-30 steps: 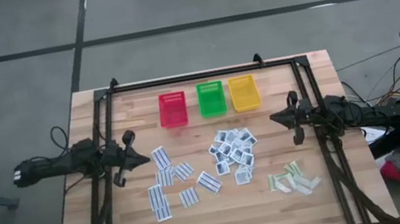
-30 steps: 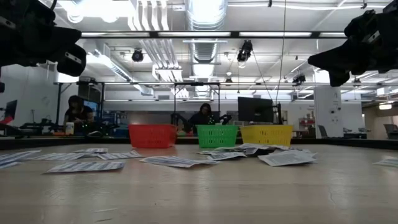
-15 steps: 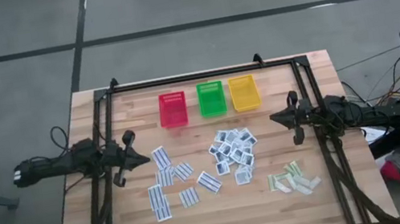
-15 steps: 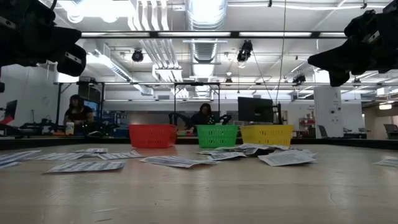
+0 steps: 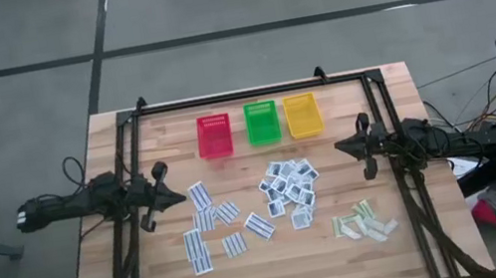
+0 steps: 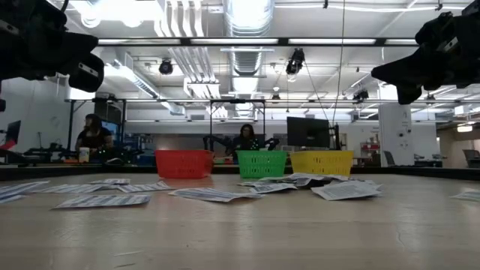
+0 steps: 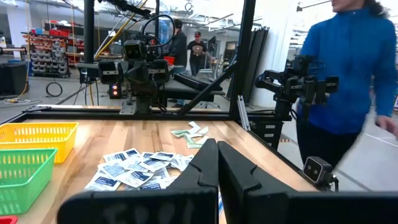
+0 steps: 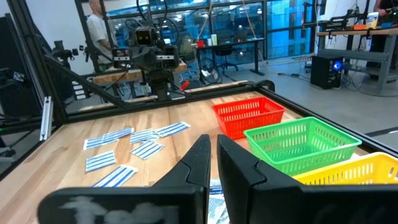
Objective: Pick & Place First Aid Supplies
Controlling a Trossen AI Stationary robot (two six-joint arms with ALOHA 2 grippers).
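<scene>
Both grippers hang closed and empty above the table: the left gripper [image 5: 180,197] at the left edge, the right gripper [image 5: 340,147] at the right. Between them lie the striped oblong packets [image 5: 214,227], square packets [image 5: 290,188] and beige strips [image 5: 364,223], near three baskets [image 5: 261,124].

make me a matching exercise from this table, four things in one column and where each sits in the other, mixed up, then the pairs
Things, seen from above:
1. red basket
2. yellow basket
3. blue-striped oblong packets
4. pale green strips

Places:
a. near the table's front right
b. left end of the basket row
c. front left of the middle, by the left arm
d. right end of the basket row

Pairs: 1-b, 2-d, 3-c, 4-a
</scene>
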